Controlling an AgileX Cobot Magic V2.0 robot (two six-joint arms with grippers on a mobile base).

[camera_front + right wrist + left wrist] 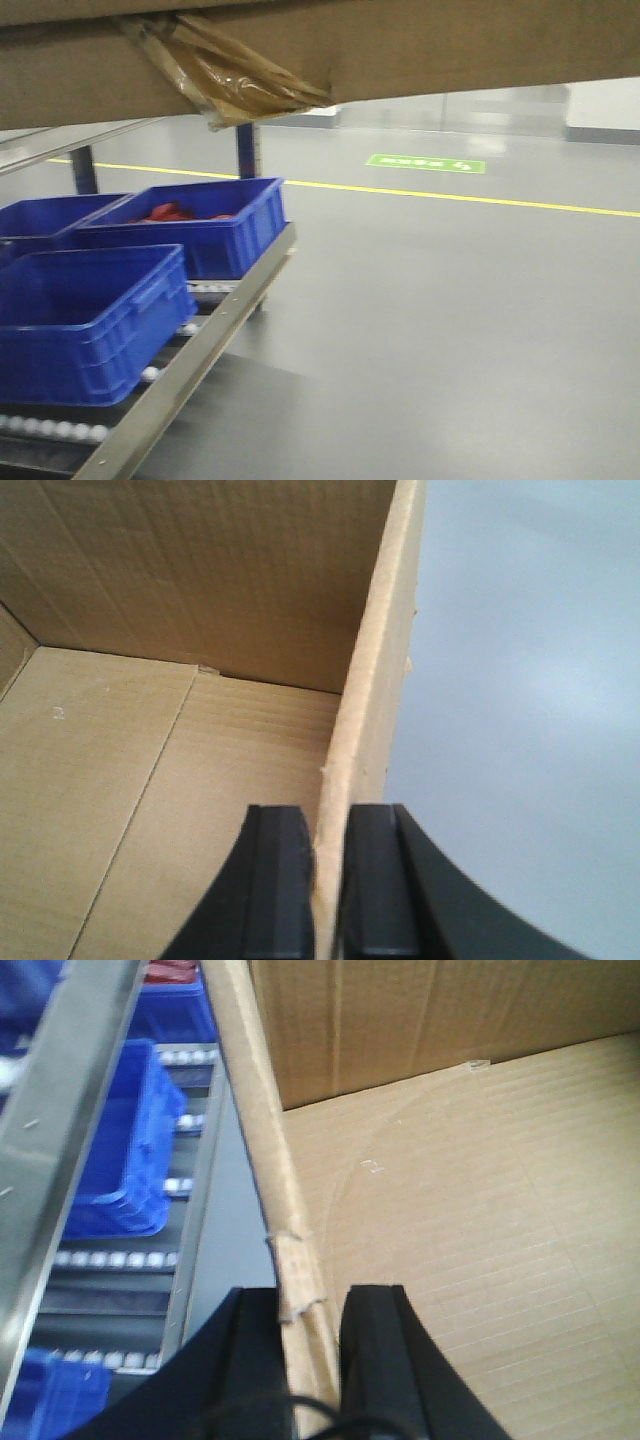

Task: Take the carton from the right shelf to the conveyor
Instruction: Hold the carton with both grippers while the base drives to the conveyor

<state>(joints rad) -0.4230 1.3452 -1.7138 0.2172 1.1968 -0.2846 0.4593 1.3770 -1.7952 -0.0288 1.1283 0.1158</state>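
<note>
The brown carton (450, 50) hangs in the air and fills the top of the front view, with crinkled torn tape (225, 75) dangling from its bottom seam. My left gripper (312, 1295) is shut on the carton's left wall (290, 1260), one finger outside and one inside the open box (450, 1210). My right gripper (325, 810) is shut on the right wall (365, 710) in the same way, and the bare carton floor (130, 780) lies to its left. The right shelf's steel rail (200, 350) slants low on the left. The conveyor is out of view.
Blue plastic bins (90, 320) sit on the rack's rollers; one further back (190, 225) holds something red. A steel upper rail (70, 1110) runs close to the carton's left side. Grey floor (450, 330) with a yellow line (480, 200) spreads to the right.
</note>
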